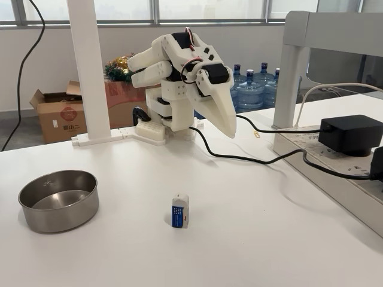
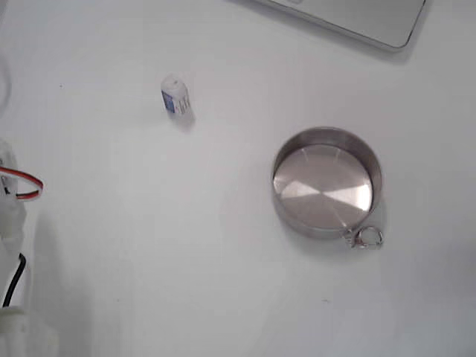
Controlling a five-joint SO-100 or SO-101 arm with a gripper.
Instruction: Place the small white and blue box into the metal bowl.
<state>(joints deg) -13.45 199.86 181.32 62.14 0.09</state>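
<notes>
The small white and blue box (image 1: 180, 210) stands upright on the white table, blue face toward the camera; from above it shows at upper left (image 2: 175, 96). The metal bowl (image 1: 58, 200) sits to its left in the side-on fixed view and holds nothing; from above it lies right of centre (image 2: 325, 182), a small clip ring on its rim. My white gripper (image 1: 230, 130) hangs folded at the back of the table, low and behind the box, fingers together and pointing down with nothing in them.
A black cable (image 1: 251, 158) runs from the arm base to a black power adapter (image 1: 350, 134) on a grey strip at the right. A white post (image 1: 90, 72) stands behind the bowl. A laptop corner (image 2: 357, 18) lies at the overhead view's top edge.
</notes>
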